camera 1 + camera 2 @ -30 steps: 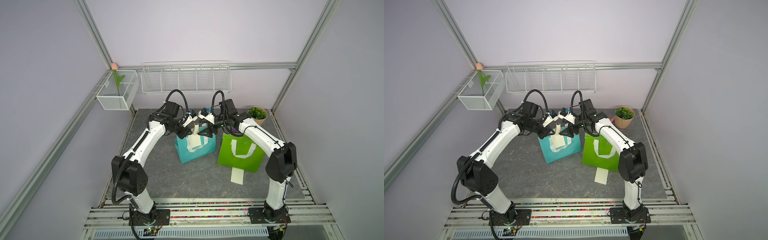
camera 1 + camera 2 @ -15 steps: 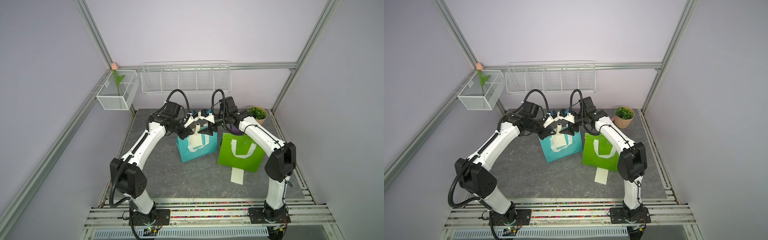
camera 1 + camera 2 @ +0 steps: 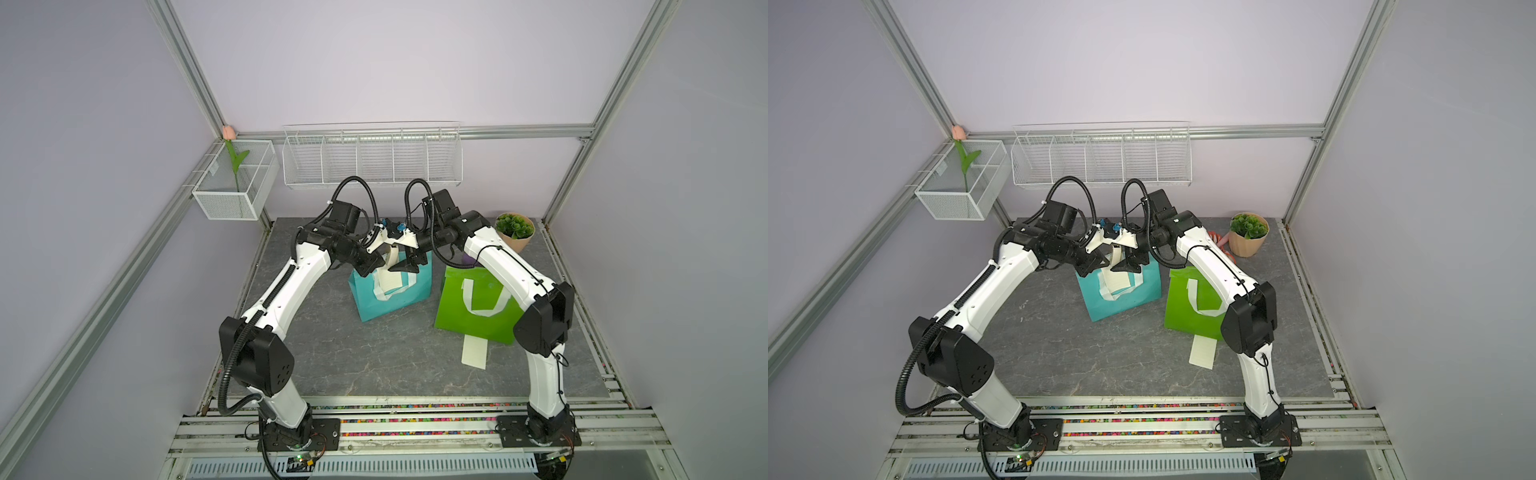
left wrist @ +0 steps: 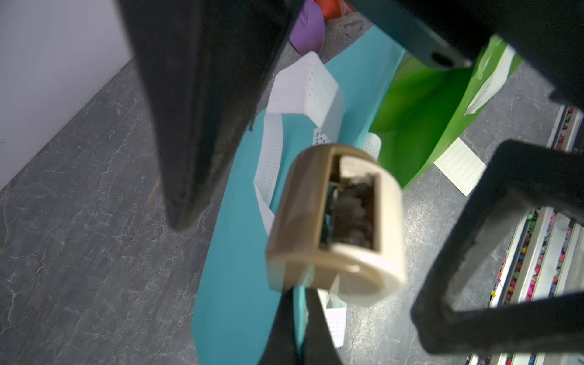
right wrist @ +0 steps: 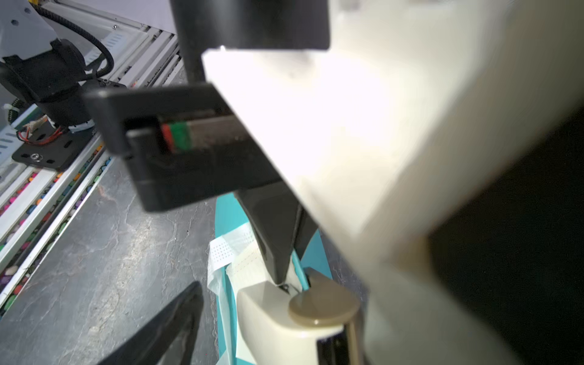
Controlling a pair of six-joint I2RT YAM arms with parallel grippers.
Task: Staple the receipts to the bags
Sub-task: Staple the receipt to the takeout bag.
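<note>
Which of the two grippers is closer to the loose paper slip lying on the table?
Right. The right gripper hangs over the teal bag, nearer the slip; the left gripper is farther off.

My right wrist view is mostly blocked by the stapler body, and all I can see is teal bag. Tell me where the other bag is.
Observer: The green bag sits on the table to the right of the teal bag, with a small gap between them.
Operator: Now find the other receipt.
Observer: The second receipt lies flat on the table at the green bag's near edge. Neither gripper is on it.
Operator: Report anything standing behind the green bag.
Observer: A potted plant stands upright near the back right corner, clear of both bags.
</note>
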